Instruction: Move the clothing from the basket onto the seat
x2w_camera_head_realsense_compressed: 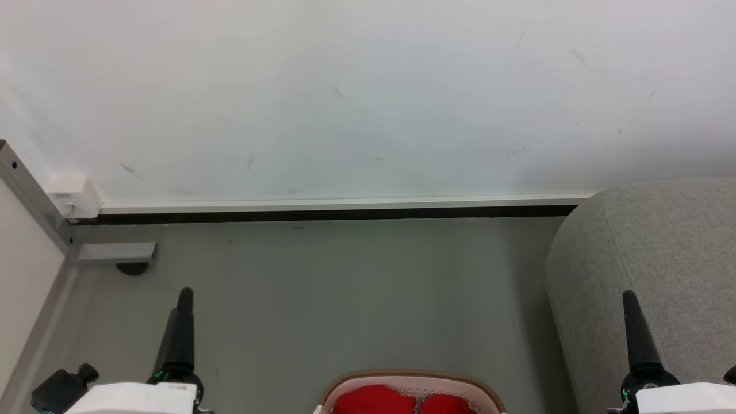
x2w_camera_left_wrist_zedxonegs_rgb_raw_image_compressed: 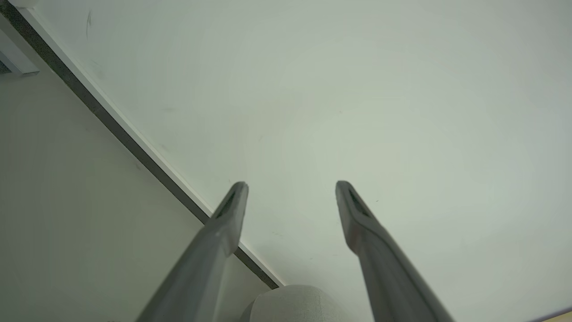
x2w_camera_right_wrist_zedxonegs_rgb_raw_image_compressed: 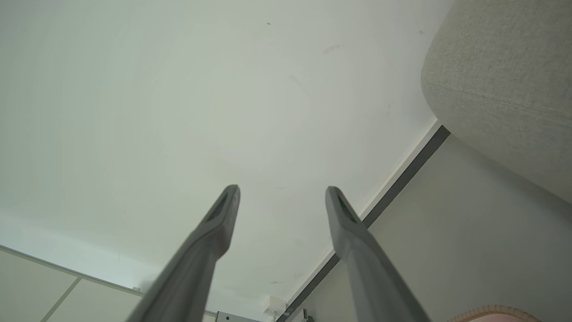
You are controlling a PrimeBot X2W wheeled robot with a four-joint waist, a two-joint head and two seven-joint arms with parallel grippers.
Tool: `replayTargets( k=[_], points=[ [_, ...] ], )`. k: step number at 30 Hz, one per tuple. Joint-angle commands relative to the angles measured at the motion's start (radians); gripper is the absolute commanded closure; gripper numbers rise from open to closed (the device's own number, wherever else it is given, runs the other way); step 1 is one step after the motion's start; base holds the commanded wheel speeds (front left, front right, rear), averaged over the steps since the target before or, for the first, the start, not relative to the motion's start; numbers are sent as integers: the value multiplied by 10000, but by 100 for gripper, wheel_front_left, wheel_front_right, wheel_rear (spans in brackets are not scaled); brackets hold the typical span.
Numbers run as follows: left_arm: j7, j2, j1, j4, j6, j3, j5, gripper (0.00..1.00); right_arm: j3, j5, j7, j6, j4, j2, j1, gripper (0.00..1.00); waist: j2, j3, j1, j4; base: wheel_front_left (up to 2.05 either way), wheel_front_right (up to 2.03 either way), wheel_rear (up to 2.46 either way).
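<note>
Red clothing (x2w_camera_head_realsense_compressed: pixel 402 401) lies bunched in the white basket (x2w_camera_head_realsense_compressed: pixel 411 378) with a brown rim, at the bottom middle of the head view. The grey seat (x2w_camera_head_realsense_compressed: pixel 661 270) stands at the right, against the wall. My left gripper (x2w_camera_head_realsense_compressed: pixel 184 299) is at the lower left, left of the basket, and my right gripper (x2w_camera_head_realsense_compressed: pixel 629 302) is at the lower right, in front of the seat. The left wrist view shows the left gripper (x2w_camera_left_wrist_zedxonegs_rgb_raw_image_compressed: pixel 291 190) open and empty; the right wrist view shows the right gripper (x2w_camera_right_wrist_zedxonegs_rgb_raw_image_compressed: pixel 282 194) open and empty too. The seat (x2w_camera_right_wrist_zedxonegs_rgb_raw_image_compressed: pixel 505 76) fills that view's upper right corner.
A white wall (x2w_camera_head_realsense_compressed: pixel 356 98) with a dark skirting strip (x2w_camera_head_realsense_compressed: pixel 333 214) runs across the back. A grey metal frame foot (x2w_camera_head_realsense_compressed: pixel 115 253) and a white wall box (x2w_camera_head_realsense_compressed: pixel 72 198) sit at the left. Grey floor (x2w_camera_head_realsense_compressed: pixel 345 299) lies between basket and wall.
</note>
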Motion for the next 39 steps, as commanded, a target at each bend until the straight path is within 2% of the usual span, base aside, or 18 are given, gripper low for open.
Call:
replayTargets(
  k=[1, 15, 20, 30, 39],
  points=[
    [-123, 119, -52, -222, -78, 4, 461, 0, -38, -431, -66, -5, -74, -23, -217, 0, 0, 0, 0, -7, 0, 0, 0],
    [-582, 187, 134, -373, -112, -219, 3787, 0, -49, -4139, -323, -7, 407, 130, -281, 0, 0, -66, 0, -84, 0, 0, 0],
    [-736, 241, 174, -384, -2, -291, 4846, 0, -128, -5555, -405, -8, 485, 157, -301, 0, 0, -94, 0, -115, 0, 0, 0],
    [-995, 568, 287, -259, 249, -735, 6488, 0, -277, -7791, -551, -9, 714, 294, -269, 0, 0, -192, 0, -181, 0, 0, 0],
    [-1244, 703, 422, -360, 509, -1079, 7295, 0, -415, -9127, -633, -11, 1001, 403, -286, 0, 0, -253, 0, -218, 0, 0, 0]
  ],
)
